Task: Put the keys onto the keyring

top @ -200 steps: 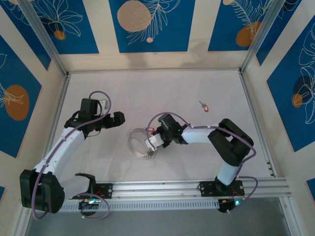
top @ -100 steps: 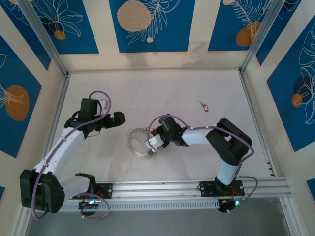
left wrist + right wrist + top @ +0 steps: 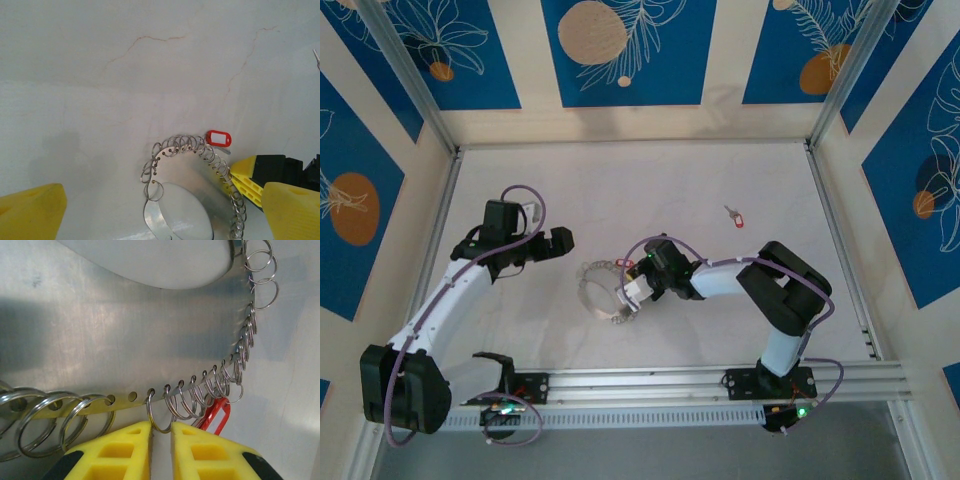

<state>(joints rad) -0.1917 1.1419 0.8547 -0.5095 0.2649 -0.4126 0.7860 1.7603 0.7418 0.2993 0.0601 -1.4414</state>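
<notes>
Closing on one of the keyring's (image 3: 125,340) wire loops with the right gripper's (image 3: 161,429) almost-closed fingers (image 3: 125,447), after edging slightly left at table (image 3: 670,180) centre; likely readying it for the red-tagged key (image 3: 218,138) alongside. Holding the left gripper (image 3: 563,241) spread wide, just left. Leaving another key (image 3: 734,214) far right.
</notes>
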